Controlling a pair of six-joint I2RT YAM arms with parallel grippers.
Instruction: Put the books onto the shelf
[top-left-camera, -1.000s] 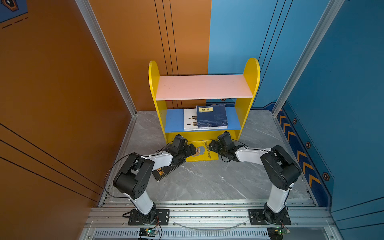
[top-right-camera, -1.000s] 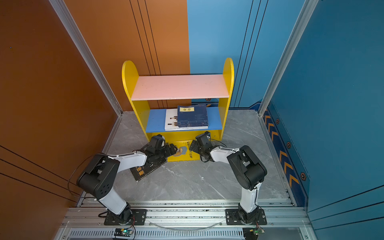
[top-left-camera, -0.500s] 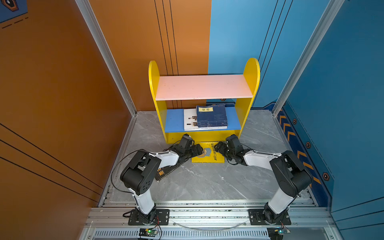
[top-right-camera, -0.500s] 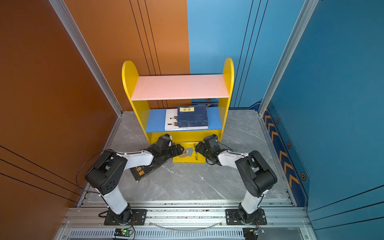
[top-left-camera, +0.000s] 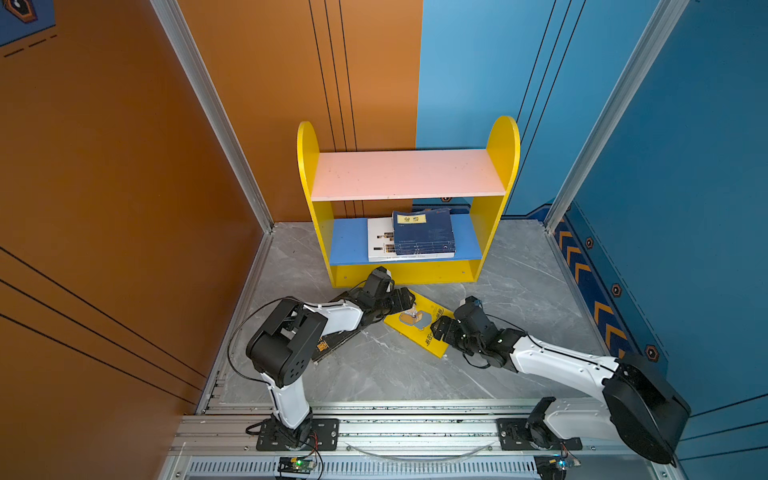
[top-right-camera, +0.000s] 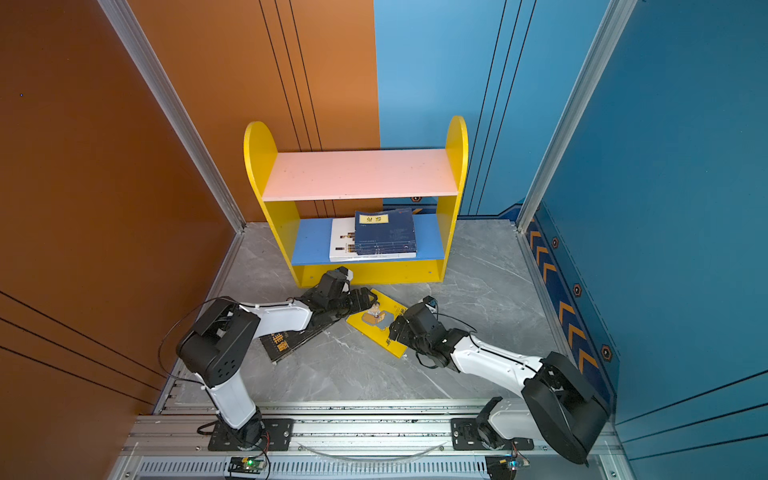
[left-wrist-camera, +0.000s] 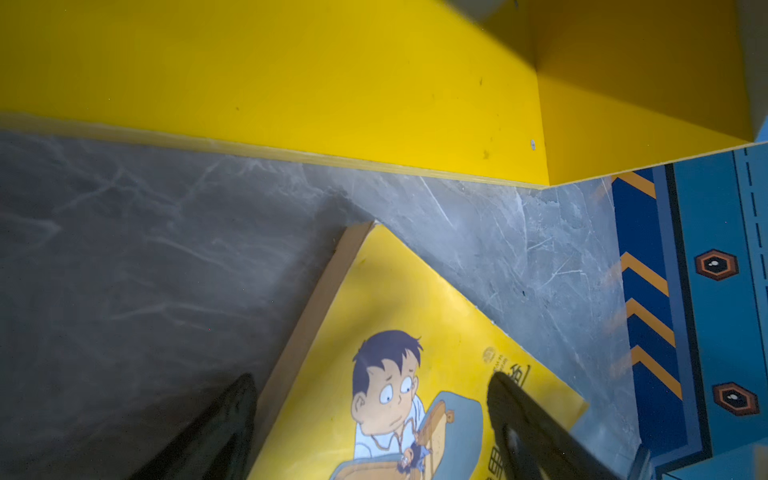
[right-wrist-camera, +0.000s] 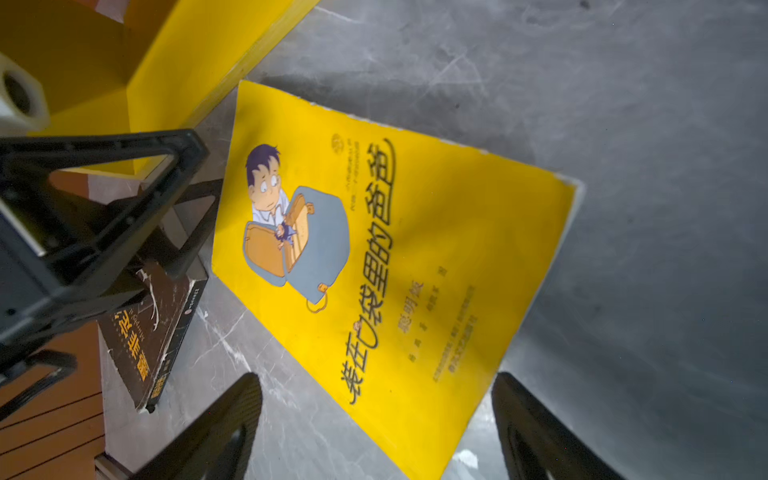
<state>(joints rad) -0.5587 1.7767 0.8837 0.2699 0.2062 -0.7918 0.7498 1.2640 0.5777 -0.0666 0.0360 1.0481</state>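
Yellow paperback with the cartoon man lies flat on the grey floor, at an angle, just in front of the shelf and its yellow base. Left gripper sits low at the book's edge. Its jaws are spread wide, one finger over the cover and the other beside the page edge, gripping nothing. Right gripper is at the opposite end, jaws equally wide, with the book's corner between them and no hold on it. Black book lies partly under the left arm. On the blue lower board, a navy book rests on a white book.
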